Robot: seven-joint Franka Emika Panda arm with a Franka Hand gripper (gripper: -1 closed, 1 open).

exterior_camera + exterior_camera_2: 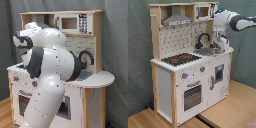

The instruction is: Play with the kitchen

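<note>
arm [47, 75] | glossy white rounded shells | black joint bands

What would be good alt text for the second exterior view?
A white robot arm reaches in from the second exterior view's right, over the sink of a toy kitchen. Left of the sink is the stovetop.

In the first exterior view we look from close behind the arm [47, 70], which fills the frame's centre; the kitchen [95, 77] stands beyond it toward 2 o'clock. In the second exterior view we stand farther back, facing the kitchen [188, 85] front obliquely, the arm [235, 21] entering at 2 o'clock. Both exterior views share the sink counter and microwave shelf.
</note>
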